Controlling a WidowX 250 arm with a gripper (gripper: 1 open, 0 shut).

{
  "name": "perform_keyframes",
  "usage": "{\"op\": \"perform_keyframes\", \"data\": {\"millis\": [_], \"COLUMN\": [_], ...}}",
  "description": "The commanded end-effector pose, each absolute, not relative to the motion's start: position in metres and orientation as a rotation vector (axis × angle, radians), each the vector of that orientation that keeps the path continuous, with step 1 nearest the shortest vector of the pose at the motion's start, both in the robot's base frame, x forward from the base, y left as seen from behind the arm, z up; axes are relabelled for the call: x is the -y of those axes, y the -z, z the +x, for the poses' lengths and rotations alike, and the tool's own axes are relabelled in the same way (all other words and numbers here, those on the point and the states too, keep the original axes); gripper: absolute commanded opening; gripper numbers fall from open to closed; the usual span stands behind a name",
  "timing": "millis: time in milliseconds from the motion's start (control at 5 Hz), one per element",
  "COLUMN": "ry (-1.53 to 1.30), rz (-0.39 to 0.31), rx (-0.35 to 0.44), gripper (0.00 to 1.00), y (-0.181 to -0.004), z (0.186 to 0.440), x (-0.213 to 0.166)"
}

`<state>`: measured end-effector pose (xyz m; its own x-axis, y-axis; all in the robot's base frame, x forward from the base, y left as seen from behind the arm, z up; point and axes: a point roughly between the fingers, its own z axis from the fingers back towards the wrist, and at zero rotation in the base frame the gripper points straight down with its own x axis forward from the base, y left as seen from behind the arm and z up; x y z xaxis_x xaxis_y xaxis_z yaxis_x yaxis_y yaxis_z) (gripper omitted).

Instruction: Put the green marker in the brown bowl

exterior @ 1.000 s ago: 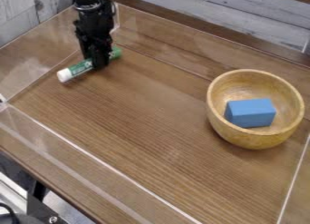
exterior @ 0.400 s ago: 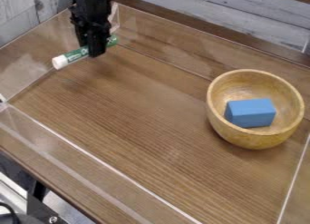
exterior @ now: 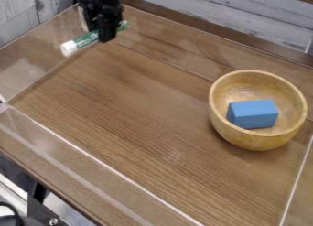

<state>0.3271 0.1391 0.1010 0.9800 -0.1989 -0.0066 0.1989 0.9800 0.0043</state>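
Observation:
The green marker (exterior: pixel 80 42) hangs in the air at the upper left, tilted, its white end toward the left and its green cap showing just to the right of the fingers. My black gripper (exterior: pixel 105 32) points straight down and is shut on the marker near its cap end. The brown bowl (exterior: pixel 221 120) sits on the table at the right, far from the gripper. It is round, light wood, with a thick rim.
A blue rectangular block (exterior: pixel 253 113) lies inside the bowl. The wooden table (exterior: pixel 134 129) has clear raised walls along its left and front edges (exterior: pixel 25 120). A pale wall runs behind the table's far edge.
My gripper has lifted the marker off the table and carried it upward and slightly right in the view. The bowl and the block have stayed put.

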Motion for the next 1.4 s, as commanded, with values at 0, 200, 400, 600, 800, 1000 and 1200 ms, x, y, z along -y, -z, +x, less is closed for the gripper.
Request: {"op": "perform_keyframes", "data": {"millis": [0,200,400,600,800,1000,1200], "ry": [0.190,0.196,0.196,0.190,0.187,0.187,0.188], "rz": [0.051,0.046,0.037,0.028,0.017,0.009,-0.001], "rx": [0.089,0.104,0.108,0.115,0.123,0.133,0.142], "gripper": [0.00,0.00,0.00,0.00,0.00,0.00,0.00], "y": [-0.144,-0.152,-0.154,-0.159,-0.162,-0.164,-0.166], "z": [0.334,0.337,0.337,0.337,0.337,0.336,0.334], "x": [-0.118,-0.098,-0.088,-0.075,-0.061,-0.049,-0.036]}}
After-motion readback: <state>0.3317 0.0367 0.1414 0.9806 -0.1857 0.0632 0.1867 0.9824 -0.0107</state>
